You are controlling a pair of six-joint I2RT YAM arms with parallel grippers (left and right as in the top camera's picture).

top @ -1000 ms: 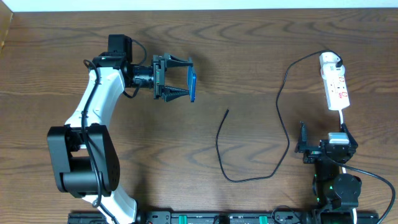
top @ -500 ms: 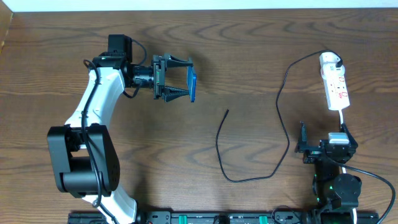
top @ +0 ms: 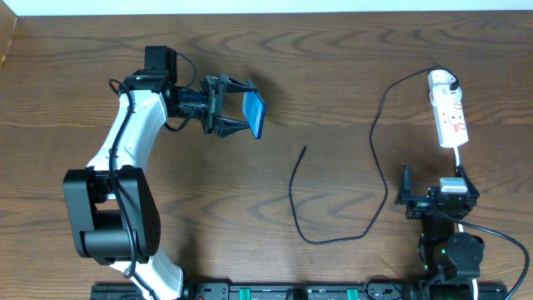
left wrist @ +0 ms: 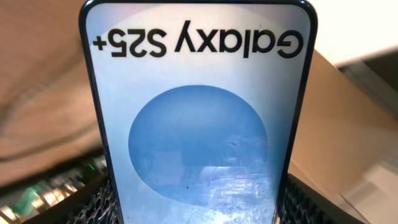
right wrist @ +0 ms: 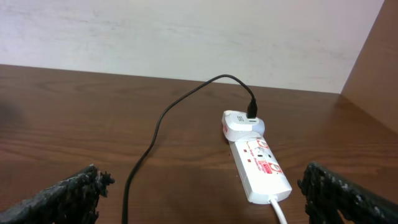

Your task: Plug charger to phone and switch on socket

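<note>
Left gripper (top: 248, 107): grips the phone (top: 256, 114) by its long edges, one finger (left wrist: 93, 205) on each side, jaws spread to the handset's width. Holds it clear of the table (top: 333, 50). Shows, in the wrist view, the blue screen turned back toward the palm, lettering upside down. Right gripper (top: 433, 185): holds nothing, jaws fully apart, well above the table and close to its own base.

Reads as an early stage. Counts only the pickup of the phone as done. Leaves the charger (top: 379, 142) not yet joined to it: connector tip (top: 304, 150) flat on the wood, out beyond the left fingertips and well apart from them, on the side toward the right hand. Places the socket (top: 448, 112) just ahead of the right gripper, with the white plug (top: 441, 81) already seated at its far end. Cannot tell from the red marks whether the switch is on; probably remains to be pressed.

Around: thick black arm cables behind the left wrist; a pale wall past the socket in the right wrist view. Puts nothing solid between the left hand and the connector tip. Notes the charger's loose loop to the inner side of the right fingers, and the socket's white cord trailing back toward them, both easy to snag on a reach for the switch.
</note>
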